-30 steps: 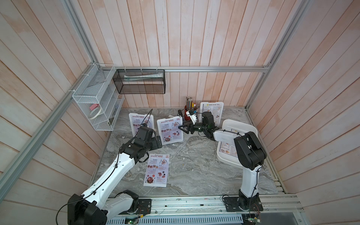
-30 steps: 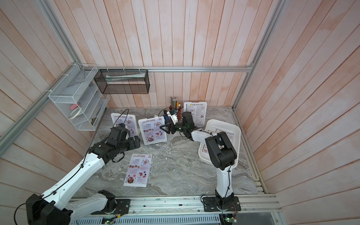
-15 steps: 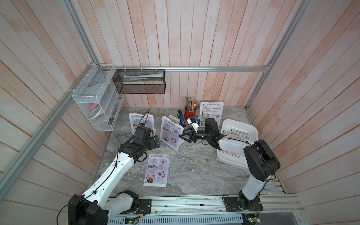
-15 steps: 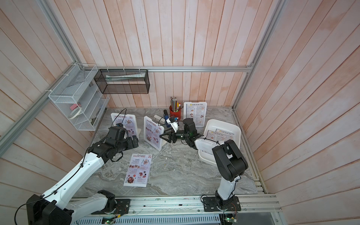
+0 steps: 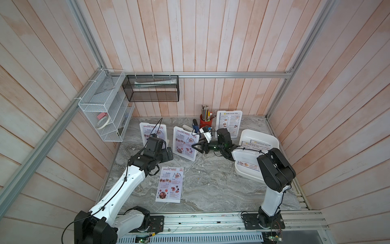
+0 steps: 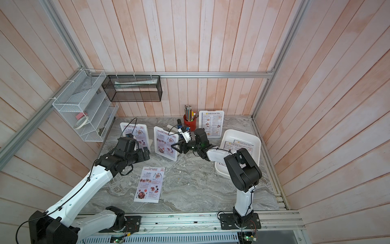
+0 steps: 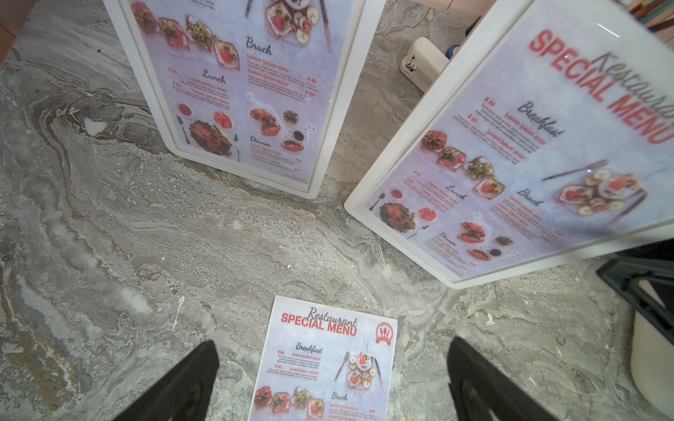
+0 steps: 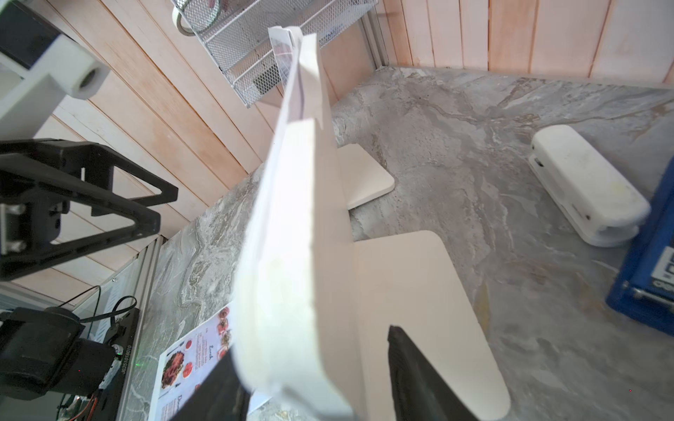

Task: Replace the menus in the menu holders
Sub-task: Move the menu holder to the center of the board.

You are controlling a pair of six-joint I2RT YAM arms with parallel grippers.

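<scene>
Marble worktop [image 5: 221, 186] carried all three white menu holders. My right claw [image 5: 198, 146] had its jaws apart, astride the side edge of the middle menu holder [image 8: 302, 226]. In my right wrist view one finger [image 8: 219, 397] lay at the clear front. The other finger [image 8: 419, 382] stood off from the back, over the rear foot [image 8: 419, 284], so I was not clamped on it. That holder stood upright near the middle of the worktop, turned at an angle, with a red-titled Special Menu [image 7: 510, 164] inside.

My left claw [image 5: 169, 153] hung wide open and empty above the worktop, just in front of the left menu holder [image 7: 143, 73]. This one stood toward the back-left corner and showed a second Special Menu [image 7: 237, 91]. Between my left fingers [image 7: 186, 386] I saw the top of a loose Special Menu sheet [image 5: 169, 184]. It lay flat and untouched, left of the middle and toward the front edge.

At the back edge stood the third menu holder [image 5: 229, 111] with a Dim Sum Inn menu [image 5: 229, 124] in it, beside a red pencil cup [image 5: 205, 122]. More Dim Sum Inn sheets [image 5: 260, 144] lay in the white tray [image 5: 253, 135] by the right edge. A white stapler [image 8: 587, 186] lay behind the middle menu holder.
</scene>
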